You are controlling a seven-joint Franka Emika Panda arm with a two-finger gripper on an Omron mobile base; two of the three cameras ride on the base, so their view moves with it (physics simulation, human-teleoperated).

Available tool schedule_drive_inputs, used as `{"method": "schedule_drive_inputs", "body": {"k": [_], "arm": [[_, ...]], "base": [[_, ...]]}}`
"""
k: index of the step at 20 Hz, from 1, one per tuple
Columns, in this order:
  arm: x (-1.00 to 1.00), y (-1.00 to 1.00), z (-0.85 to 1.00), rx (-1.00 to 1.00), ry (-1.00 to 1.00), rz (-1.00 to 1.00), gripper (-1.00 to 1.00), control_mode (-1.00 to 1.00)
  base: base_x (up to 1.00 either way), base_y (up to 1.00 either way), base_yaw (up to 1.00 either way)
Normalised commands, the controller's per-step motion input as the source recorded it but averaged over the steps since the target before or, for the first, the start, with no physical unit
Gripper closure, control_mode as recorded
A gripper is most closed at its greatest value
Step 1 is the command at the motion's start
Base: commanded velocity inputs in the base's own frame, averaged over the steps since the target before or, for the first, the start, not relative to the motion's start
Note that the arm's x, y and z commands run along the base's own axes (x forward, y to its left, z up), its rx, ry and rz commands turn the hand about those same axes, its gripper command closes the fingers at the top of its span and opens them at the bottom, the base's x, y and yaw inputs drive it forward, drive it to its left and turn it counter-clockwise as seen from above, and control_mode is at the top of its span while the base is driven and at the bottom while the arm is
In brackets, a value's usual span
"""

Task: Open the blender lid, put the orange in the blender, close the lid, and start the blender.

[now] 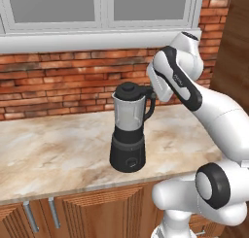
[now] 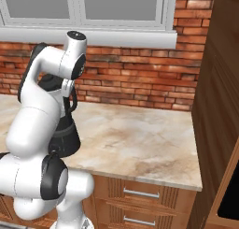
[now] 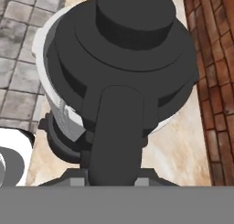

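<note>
Hovering beside the blender [image 1: 129, 130] handle, end effector [image 3: 112, 182] opening unclear.

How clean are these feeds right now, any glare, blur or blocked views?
Left base view: even light, sharp, no glare on the blender jar. Right base view: the arm covers most of the blender. Hand view: very close on the lid and handle, edges crisp, flat shading.

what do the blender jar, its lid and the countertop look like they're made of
Blender jar: clear glass or plastic, see-through with pale sheen; which one is unclear. Blender lid: matte black plastic, judging by its even, dull shading. Countertop: polished marble-like stone, beige with veined mottling.
</note>
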Motion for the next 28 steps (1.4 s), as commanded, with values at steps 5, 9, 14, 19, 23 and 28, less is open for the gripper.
{"method": "schedule_drive_inputs", "body": {"k": [5, 9, 14, 19, 23, 28], "arm": [[0.00, 0.03, -0.09, 0.00, 0.05, 0.00, -1.00, -1.00], [0.00, 0.00, -0.02, 0.00, 0.03, -0.01, -1.00, -1.00], [0.01, 0.00, 0.00, 0.00, 0.01, -0.06, -1.00, -1.00], [0.00, 0.00, 0.04, 0.00, 0.00, -0.06, -1.00, -1.00], [-0.18, 0.00, 0.27, 0.00, -0.02, -0.05, -1.00, -1.00], [-0.28, 0.00, 0.34, 0.00, -0.08, -0.04, -1.00, -1.00]], "base": [[0.00, 0.00, 0.00], [0.00, 0.00, 0.00], [0.00, 0.00, 0.00], [0.00, 0.00, 0.00], [0.00, 0.00, 0.00], [0.00, 0.00, 0.00]]}}
